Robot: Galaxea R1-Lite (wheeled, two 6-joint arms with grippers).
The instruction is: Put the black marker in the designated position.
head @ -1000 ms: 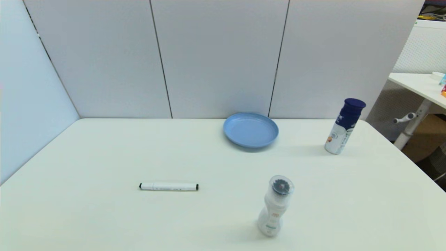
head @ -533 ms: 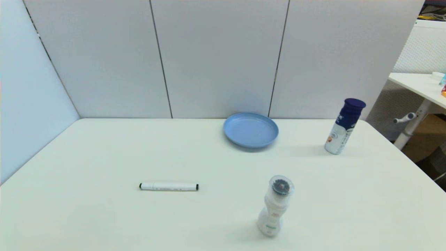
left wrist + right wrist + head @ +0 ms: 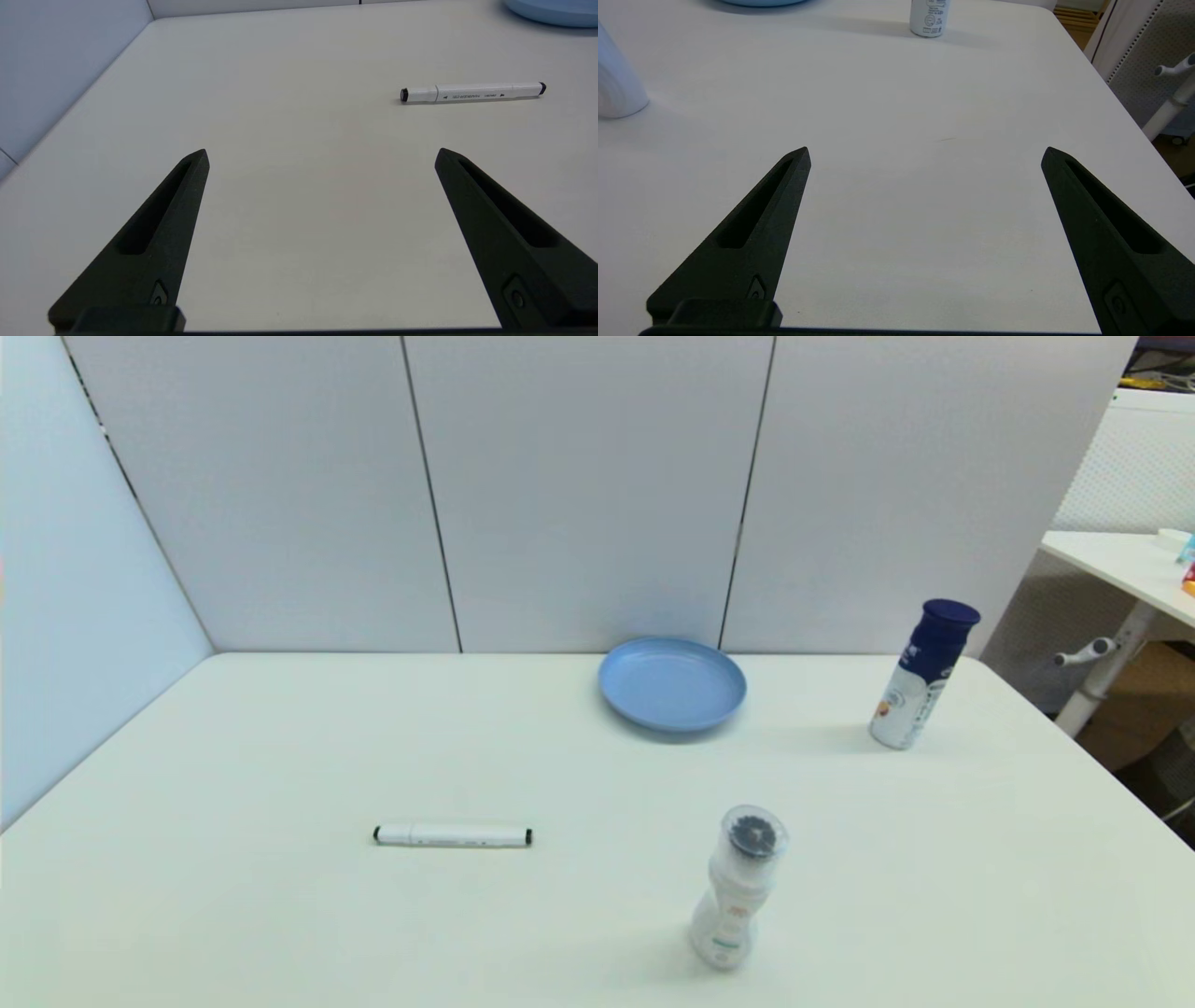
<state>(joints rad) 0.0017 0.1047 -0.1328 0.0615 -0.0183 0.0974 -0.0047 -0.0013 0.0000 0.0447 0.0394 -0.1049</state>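
The black marker (image 3: 453, 836), a slim white pen with black tips, lies flat on the white tabletop (image 3: 280, 756) left of centre. In the left wrist view the marker (image 3: 472, 92) lies well ahead of my left gripper (image 3: 322, 151), which is open and empty low over the table's near left part. My right gripper (image 3: 926, 150) is open too, holding nothing, over bare table at the near right. Neither gripper shows in the head view. The designated position is unmarked white tabletop; I cannot pick it out.
A round light-blue plate (image 3: 672, 685) sits at the back near the wall. A blue-capped bottle (image 3: 922, 674) stands at the back right. A white bottle (image 3: 738, 889) stands near the front, right of the marker. The table's right edge (image 3: 1125, 112) is near the right gripper.
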